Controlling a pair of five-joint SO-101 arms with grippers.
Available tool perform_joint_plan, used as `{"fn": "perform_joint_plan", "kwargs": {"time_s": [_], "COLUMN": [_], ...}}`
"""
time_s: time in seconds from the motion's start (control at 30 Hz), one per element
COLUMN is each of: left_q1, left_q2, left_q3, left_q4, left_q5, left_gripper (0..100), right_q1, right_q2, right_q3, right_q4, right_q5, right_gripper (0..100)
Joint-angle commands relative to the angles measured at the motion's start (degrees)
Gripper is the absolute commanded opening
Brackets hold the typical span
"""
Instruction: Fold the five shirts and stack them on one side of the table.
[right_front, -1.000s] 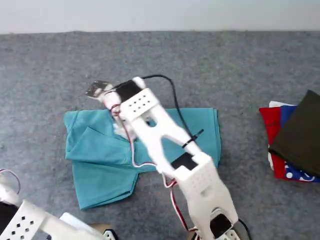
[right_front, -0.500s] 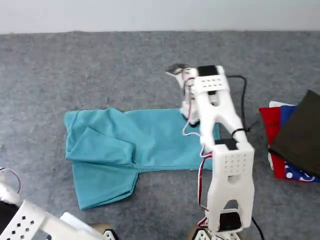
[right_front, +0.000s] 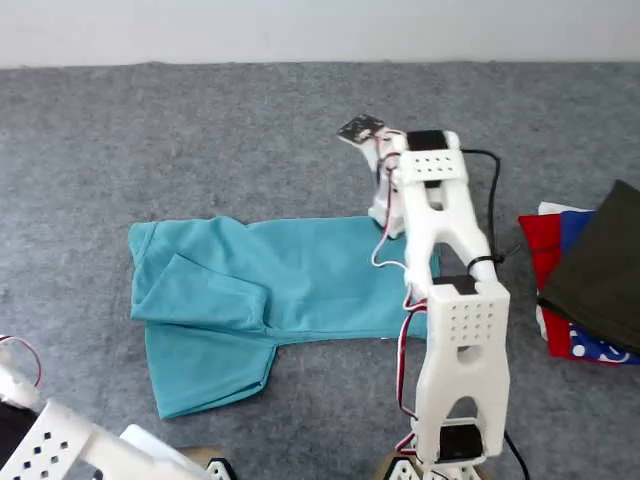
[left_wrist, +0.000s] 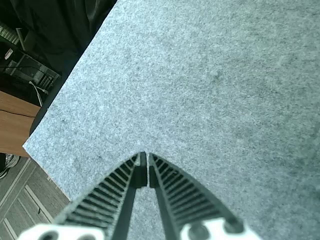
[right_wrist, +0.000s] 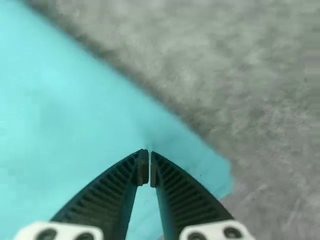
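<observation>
A teal shirt (right_front: 300, 270) lies spread on the grey table, its left sleeve folded in over the body. My right gripper (right_front: 385, 218) is at the shirt's far right corner. In the right wrist view its fingers (right_wrist: 144, 156) are shut, tips just over the teal cloth (right_wrist: 60, 125) near its edge, with nothing seen between them. My left gripper (left_wrist: 145, 170) is shut and empty above bare grey felt by the table's edge. That arm's white body (right_front: 50, 445) sits at the near left corner.
A stack of folded shirts (right_front: 590, 280), red, blue and white with a dark one on top, lies at the table's right side. Grey felt (right_front: 200, 130) stretches behind the teal shirt. Past the table edge are a floor and dark items (left_wrist: 30, 65).
The right arm swung from the teal shirt's far left part across to its far right corner and is still moving. The shirt itself lies as before.
</observation>
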Motion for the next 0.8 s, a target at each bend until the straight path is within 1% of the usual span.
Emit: {"fn": "perform_joint_plan", "kwargs": {"time_s": [0.0, 0.1, 0.23, 0.4, 0.47, 0.53, 0.67, 0.7, 0.77], "left_q1": [-0.3, -0.2, -0.2, -0.2, -0.2, -0.2, -0.2, -0.2, -0.2], "left_q2": [-0.6, -0.6, -0.6, -0.6, -0.6, -0.6, -0.6, -0.6, -0.6], "left_q3": [-0.2, -0.1, -0.1, -0.1, -0.1, 0.3, 0.7, 0.7, 0.7], "left_q4": [-0.6, -0.6, -0.6, -0.6, -0.6, -0.9, -0.9, -0.9, -0.8], "left_q5": [0.4, 0.4, 0.4, 0.4, 0.4, 0.4, 0.4, 0.4, 0.4], "left_gripper": [1, 1, 1, 1, 1, 1, 1, 1, 1], "right_q1": [-5.1, -10.3, -18.1, -32.8, -38.9, -44.4, -54.4, -56.4, -59.6], "right_q2": [-7.9, -10.3, -14.5, -18.0, -18.7, -18.8, -18.0, -17.3, -15.4], "right_q3": [-4.7, -4.5, 0.4, 10.7, 13.6, 14.6, 15.2, 15.2, 15.2], "right_q4": [9.7, 15.3, 15.1, 15.0, 14.5, 14.4, 12.7, 12.1, 10.3], "right_q5": [-2.0, -2.0, -4.1, -7.9, -9.6, -11.4, -15.7, -16.5, -17.3], "right_gripper": [1.5, 1.5, 1.5, 1.6, 3.1, 9.5, 29.8, 32.6, 33.6]}}
